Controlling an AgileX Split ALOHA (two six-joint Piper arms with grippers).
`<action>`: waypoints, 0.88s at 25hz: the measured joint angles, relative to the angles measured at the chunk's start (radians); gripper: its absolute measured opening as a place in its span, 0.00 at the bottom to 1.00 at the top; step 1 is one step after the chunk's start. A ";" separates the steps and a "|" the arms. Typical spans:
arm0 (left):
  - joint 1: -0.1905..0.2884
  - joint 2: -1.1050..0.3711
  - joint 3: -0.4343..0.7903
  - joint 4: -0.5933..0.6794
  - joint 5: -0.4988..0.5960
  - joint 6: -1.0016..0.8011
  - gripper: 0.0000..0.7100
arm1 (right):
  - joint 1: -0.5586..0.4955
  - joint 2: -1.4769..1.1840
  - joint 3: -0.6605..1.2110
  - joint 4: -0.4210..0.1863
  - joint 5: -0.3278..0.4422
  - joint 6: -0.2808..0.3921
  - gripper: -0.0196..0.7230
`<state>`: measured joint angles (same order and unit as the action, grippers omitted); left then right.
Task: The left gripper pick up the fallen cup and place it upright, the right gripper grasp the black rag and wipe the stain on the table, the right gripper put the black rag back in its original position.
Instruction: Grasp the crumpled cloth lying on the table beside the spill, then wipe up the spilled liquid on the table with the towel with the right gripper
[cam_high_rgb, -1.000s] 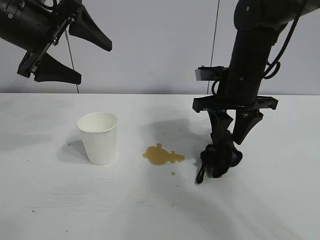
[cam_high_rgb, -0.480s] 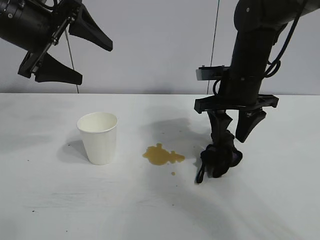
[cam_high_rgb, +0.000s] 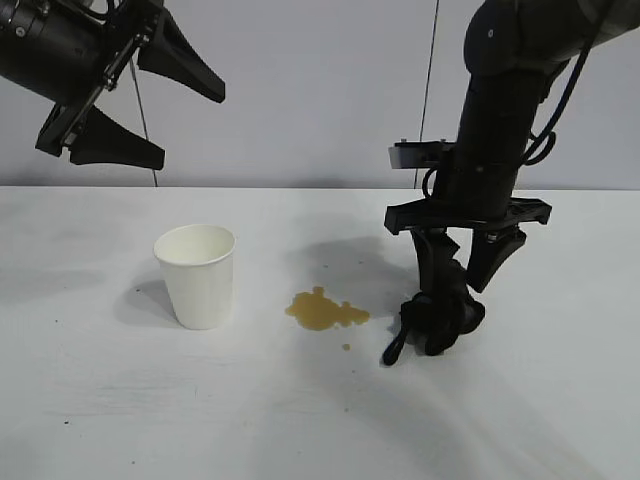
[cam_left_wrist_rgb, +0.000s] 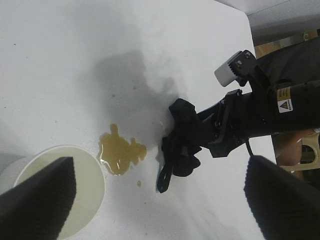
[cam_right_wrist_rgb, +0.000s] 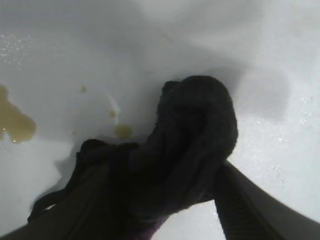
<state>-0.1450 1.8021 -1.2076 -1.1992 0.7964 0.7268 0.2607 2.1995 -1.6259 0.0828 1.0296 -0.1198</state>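
Observation:
The white cup (cam_high_rgb: 197, 275) stands upright on the table (cam_high_rgb: 300, 420), left of the yellowish-brown stain (cam_high_rgb: 322, 310). My left gripper (cam_high_rgb: 190, 128) hangs high at the back left, open and empty; its fingers (cam_left_wrist_rgb: 37, 200) frame the cup (cam_left_wrist_rgb: 87, 190) and stain (cam_left_wrist_rgb: 119, 152) from above. The black rag (cam_high_rgb: 440, 318) lies bunched on the table just right of the stain. My right gripper (cam_high_rgb: 458, 300) points straight down over it, open, its fingers straddling the rag (cam_right_wrist_rgb: 195, 125). One finger is buried in the folds. The rag's loop trails toward the stain (cam_right_wrist_rgb: 12, 122).
Small droplets (cam_right_wrist_rgb: 122, 131) dot the table between rag and stain. A grey wall with a thin vertical cable (cam_high_rgb: 430, 90) backs the table. White tabletop stretches in front of the cup and to the right of the rag.
The right gripper's fingers have spread a little wider around the rag, and the rag with its loop has shifted slightly toward the stain. Left arm and cup have not moved.

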 joint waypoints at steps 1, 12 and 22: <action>0.000 0.000 0.000 0.000 0.000 0.000 0.93 | 0.000 0.003 0.000 0.000 0.000 0.000 0.55; 0.000 0.000 0.000 0.000 0.000 0.000 0.93 | 0.000 0.011 0.000 0.082 0.012 -0.047 0.12; 0.000 0.000 0.000 0.000 0.000 0.000 0.93 | 0.000 0.006 0.000 0.452 0.023 -0.233 0.12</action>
<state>-0.1450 1.8021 -1.2076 -1.1992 0.7964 0.7268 0.2607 2.2053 -1.6259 0.5347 1.0528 -0.3524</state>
